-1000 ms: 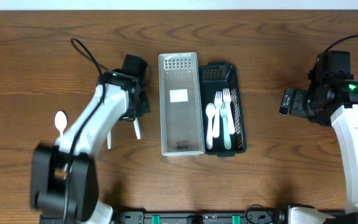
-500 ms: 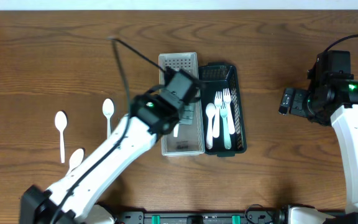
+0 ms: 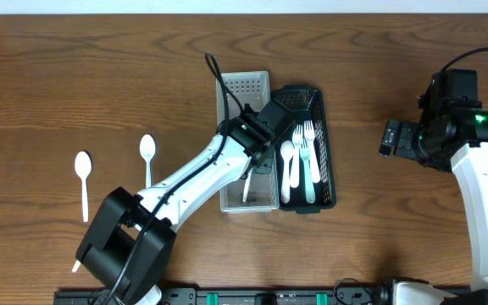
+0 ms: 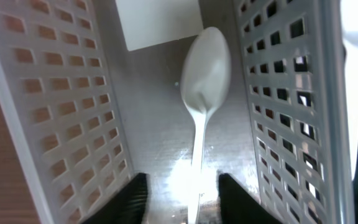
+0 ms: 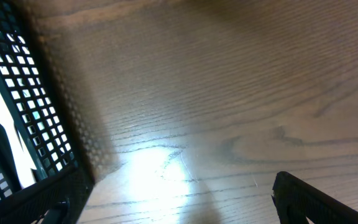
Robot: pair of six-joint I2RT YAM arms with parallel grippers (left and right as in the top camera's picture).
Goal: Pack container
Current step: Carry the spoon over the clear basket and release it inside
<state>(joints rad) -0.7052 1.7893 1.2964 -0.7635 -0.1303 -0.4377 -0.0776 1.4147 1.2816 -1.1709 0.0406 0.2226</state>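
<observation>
White plastic spoon [image 4: 202, 93] is lying flat on the floor of the grey slotted container [image 4: 55, 106], its long axis running along the bin from 12 to 6 o'clock in the left wrist view. Its bowl is pointing to 12 o'clock and its handle is passing down between the fingers of the left gripper [image 4: 182, 183]. Those fingers [image 4: 135, 193] are standing apart, one at 9 and one at 3 o'clock of the handle, and neither appears to be pressing on it. The handle's end is running off the bottom edge, so whether it is touching the palm cannot be told. A white label [image 4: 160, 25] is sitting at 10 to 11 o'clock of the bowl. From overhead, the black basket [image 3: 320, 106] of forks and spoons [image 3: 302, 161] is sitting at 3 o'clock, just beside the grey container. Two loose spoons [image 3: 147, 152] are waiting on the table at 9 o'clock, nearer the left arm. The right gripper [image 3: 388, 138] is hanging wide apart and empty, well off at 3 o'clock. A white sliver [image 3: 76, 265] by the left arm's base is too small to name.
</observation>
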